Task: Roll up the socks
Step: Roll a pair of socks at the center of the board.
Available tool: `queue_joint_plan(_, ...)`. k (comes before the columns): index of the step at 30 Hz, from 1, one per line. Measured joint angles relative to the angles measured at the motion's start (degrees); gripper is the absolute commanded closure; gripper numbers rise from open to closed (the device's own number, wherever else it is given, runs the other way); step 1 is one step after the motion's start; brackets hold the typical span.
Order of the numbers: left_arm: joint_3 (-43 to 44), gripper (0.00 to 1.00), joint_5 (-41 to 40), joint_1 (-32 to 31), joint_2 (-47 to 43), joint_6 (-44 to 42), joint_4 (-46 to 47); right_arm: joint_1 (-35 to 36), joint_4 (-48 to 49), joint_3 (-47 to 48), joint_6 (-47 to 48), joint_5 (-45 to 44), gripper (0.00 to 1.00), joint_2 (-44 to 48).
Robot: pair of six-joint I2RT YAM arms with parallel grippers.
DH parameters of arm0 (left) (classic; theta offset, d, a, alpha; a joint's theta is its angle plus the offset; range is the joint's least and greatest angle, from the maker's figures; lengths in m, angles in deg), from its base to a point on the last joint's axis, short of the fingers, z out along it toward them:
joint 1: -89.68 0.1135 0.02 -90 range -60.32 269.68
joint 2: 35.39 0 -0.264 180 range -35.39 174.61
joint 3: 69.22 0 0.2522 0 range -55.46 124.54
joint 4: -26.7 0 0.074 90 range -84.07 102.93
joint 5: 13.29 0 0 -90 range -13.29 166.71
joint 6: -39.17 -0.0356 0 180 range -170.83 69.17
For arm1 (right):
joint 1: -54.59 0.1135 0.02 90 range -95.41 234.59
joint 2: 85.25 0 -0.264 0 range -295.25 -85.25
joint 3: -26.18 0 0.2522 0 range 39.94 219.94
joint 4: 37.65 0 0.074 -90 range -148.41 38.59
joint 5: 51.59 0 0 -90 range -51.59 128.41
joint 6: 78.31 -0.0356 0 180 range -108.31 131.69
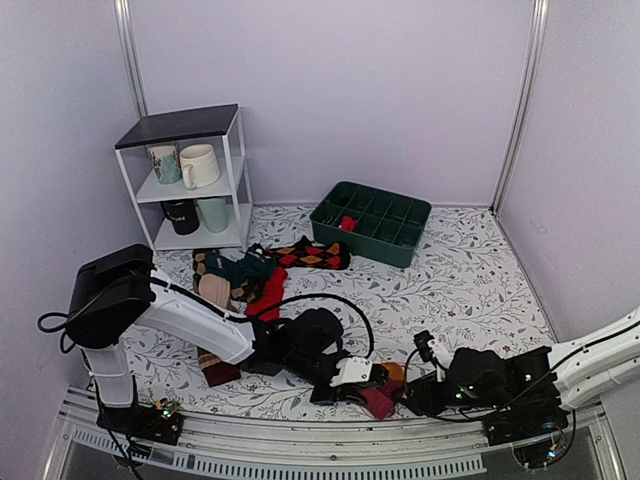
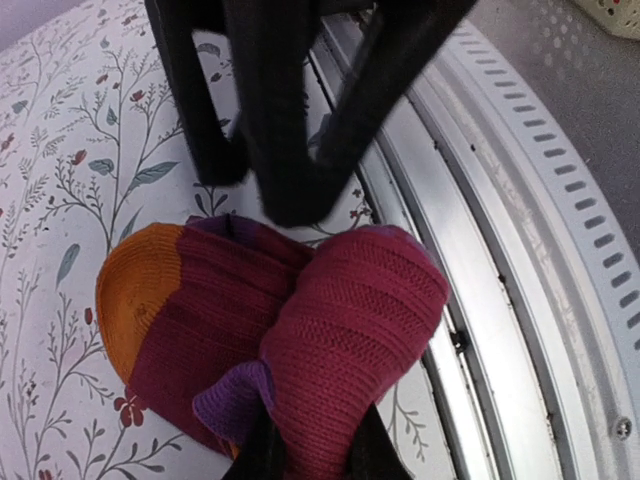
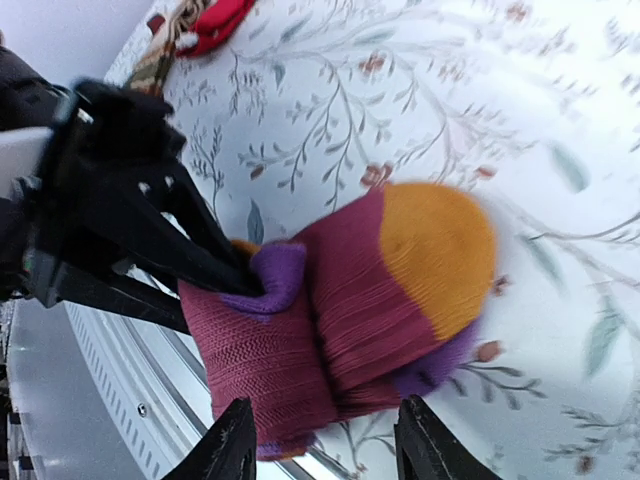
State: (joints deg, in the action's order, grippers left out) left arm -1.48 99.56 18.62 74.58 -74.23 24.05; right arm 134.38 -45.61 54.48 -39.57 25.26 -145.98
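Note:
The maroon socks lie folded into a thick bundle at the table's near edge, with an orange toe and purple trim. My left gripper is shut on the bundle's maroon fold. In the right wrist view the same bundle lies just ahead of my right gripper, which is open, its jaws standing apart on either side of the bundle's near end without touching it. The left gripper's black fingers pinch the bundle beside the purple cuff. From above, both grippers meet at the bundle.
Other socks lie in a pile at the back left, with an argyle one, a red one and a brown one. A green divided bin stands at the back. A white shelf holds mugs. A metal rail borders the bundle.

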Motion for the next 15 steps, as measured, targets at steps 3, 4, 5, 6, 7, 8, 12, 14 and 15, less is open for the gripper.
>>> queue_joint_plan(3, 1.8, 1.00, 1.6, 0.4, 0.7, 2.0, -2.6, 0.0, -4.3, -2.1, 1.7, -4.1, 0.46, 10.7)
queue_joint_plan(4, 2.7, 1.00, 2.4, 0.7, 1.1, 2.6, -3.8, 0.0, -4.7, -3.3, 2.2, -5.3, 0.45, 14.5)
queue_joint_plan(5, 3.5, 1.00, 3.2, 1.1, 1.5, 3.1, -4.7, 0.0, -4.7, -4.5, 2.8, -6.3, 0.45, 17.7)
queue_joint_plan(6, 4.1, 1.00, 3.9, 1.5, 2.0, 3.4, -5.4, 0.0, -4.5, -6.1, 3.5, -7.1, 0.44, 20.5)
queue_joint_plan(7, 5.0, 1.00, 5.0, 1.9, 2.5, 3.8, -6.3, 0.0, -4.5, -7.5, 4.1, -7.7, 0.44, 22.8)
queue_joint_plan(8, 5.7, 1.00, 5.9, 2.2, 3.0, 4.2, -7.1, 0.0, -4.5, -9.2, 4.9, -8.3, 0.43, 24.6)
queue_joint_plan(12, 7.5, 1.00, 8.2, 2.9, 4.2, 5.1, -8.9, 0.0, -4.6, -10.9, 6.0, -9.0, 0.40, 23.4)
queue_joint_plan(14, 8.0, 1.00, 9.2, 3.2, 4.8, 5.3, -9.3, 0.0, -4.5, -10.6, 5.4, -9.5, 0.40, 20.2)
queue_joint_plan(15, 8.2, 1.00, 9.7, 3.3, 5.0, 5.5, -9.4, 0.0, -4.6, -10.4, 4.9, -9.7, 0.40, 18.3)
